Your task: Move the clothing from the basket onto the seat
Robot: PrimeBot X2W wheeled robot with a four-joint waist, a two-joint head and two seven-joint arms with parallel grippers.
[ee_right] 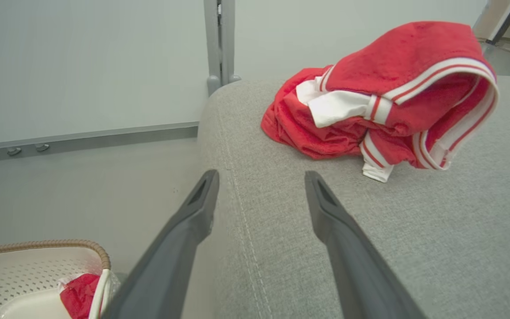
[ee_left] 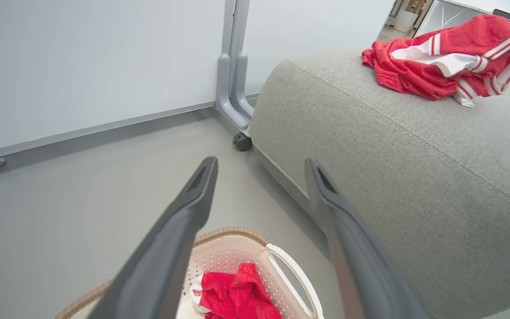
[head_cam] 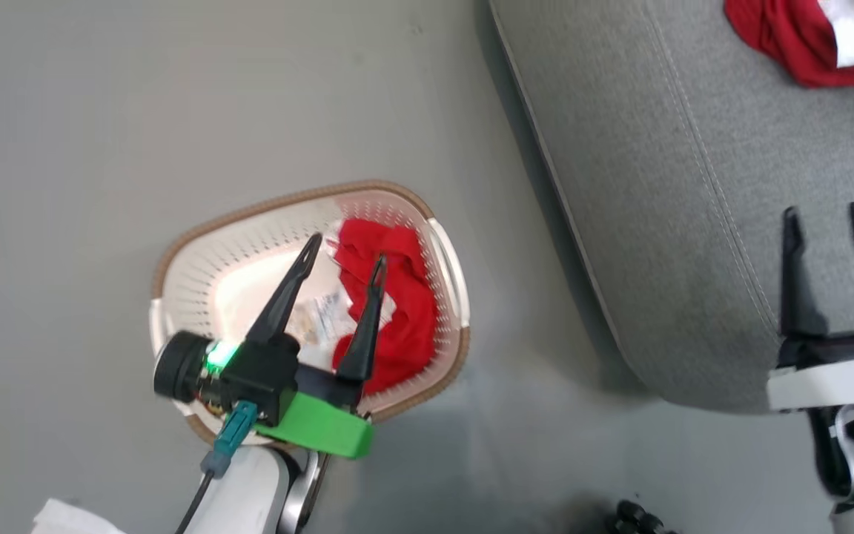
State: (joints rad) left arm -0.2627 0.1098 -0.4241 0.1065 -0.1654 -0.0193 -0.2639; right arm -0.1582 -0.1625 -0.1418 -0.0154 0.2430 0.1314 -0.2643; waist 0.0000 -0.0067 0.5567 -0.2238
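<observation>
Presently: left gripper point(head_cam: 348, 249), fingers apart, above basket point(head_cam: 249, 208), poised for its red garment point(head_cam: 397, 326); right gripper point(head_cam: 823, 215), likewise apart, over seat point(head_cam: 657, 222) beside basket.

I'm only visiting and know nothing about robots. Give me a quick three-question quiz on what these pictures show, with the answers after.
1. True or false: the basket is empty.
2. Which gripper is above the basket? A left, B right, C both.
3. Fill in: the red-and-white garment already moved lies on the grey ____.

Key: 1 false, a red garment lies inside it. 2 A, the left gripper, its fingers spread apart. 3 seat.
</observation>
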